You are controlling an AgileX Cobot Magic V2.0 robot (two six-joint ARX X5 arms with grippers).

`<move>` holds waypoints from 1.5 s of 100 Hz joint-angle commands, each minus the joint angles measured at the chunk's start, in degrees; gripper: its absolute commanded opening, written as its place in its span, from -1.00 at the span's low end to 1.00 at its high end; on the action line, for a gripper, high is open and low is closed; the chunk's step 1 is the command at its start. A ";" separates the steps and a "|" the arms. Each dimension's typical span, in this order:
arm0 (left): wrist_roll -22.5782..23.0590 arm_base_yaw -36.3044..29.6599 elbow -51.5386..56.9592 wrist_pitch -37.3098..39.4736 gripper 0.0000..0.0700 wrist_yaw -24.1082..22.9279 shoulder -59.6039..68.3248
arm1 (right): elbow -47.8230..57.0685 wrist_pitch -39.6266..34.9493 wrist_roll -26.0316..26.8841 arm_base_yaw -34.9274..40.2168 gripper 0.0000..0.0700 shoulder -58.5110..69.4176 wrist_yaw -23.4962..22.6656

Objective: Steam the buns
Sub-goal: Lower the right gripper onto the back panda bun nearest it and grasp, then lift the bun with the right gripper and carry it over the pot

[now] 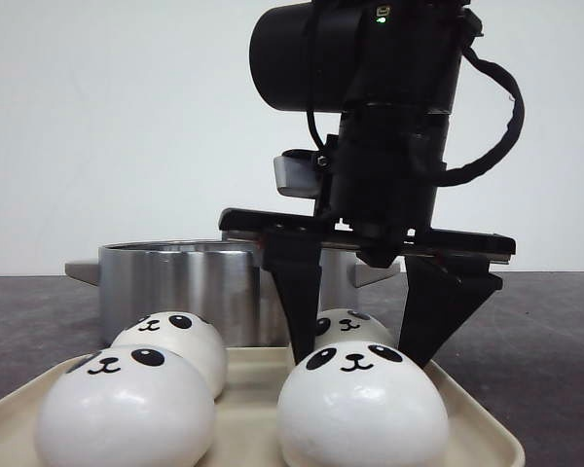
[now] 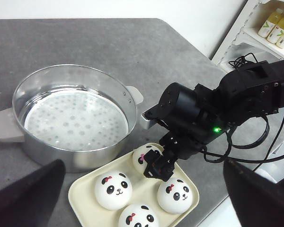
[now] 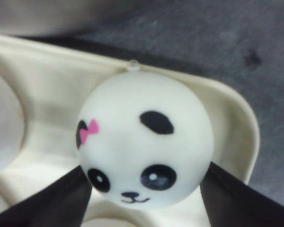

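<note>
Four white panda-face buns lie on a cream tray: front left, back left, front right and back right. My right gripper is lowered over the back-right bun, one black finger on each side, open around it. In the right wrist view this bun rests on the tray between the fingers of the right gripper and is not squeezed. The left wrist view, from high up, shows the tray, the straddled bun and the right gripper. My left gripper is open and empty.
A steel steamer pot with a perforated plate inside stands just behind the tray, its handle close to the right arm. A white shelf with bottles stands beyond the grey table's corner.
</note>
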 commanded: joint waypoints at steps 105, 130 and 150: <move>1.18 -0.26 0.66 -0.17 1.00 -4.98 0.24 | 31.06 2.73 -12.90 -3.26 -0.98 -3.41 -0.35; 1.18 -0.26 0.66 -0.52 1.00 -5.90 0.22 | 44.28 -4.22 -12.26 -11.17 -0.98 15.17 -2.47; 1.16 -0.26 0.66 -0.55 1.00 -5.92 0.24 | 45.48 -4.74 -9.27 -12.26 -0.98 22.47 -2.69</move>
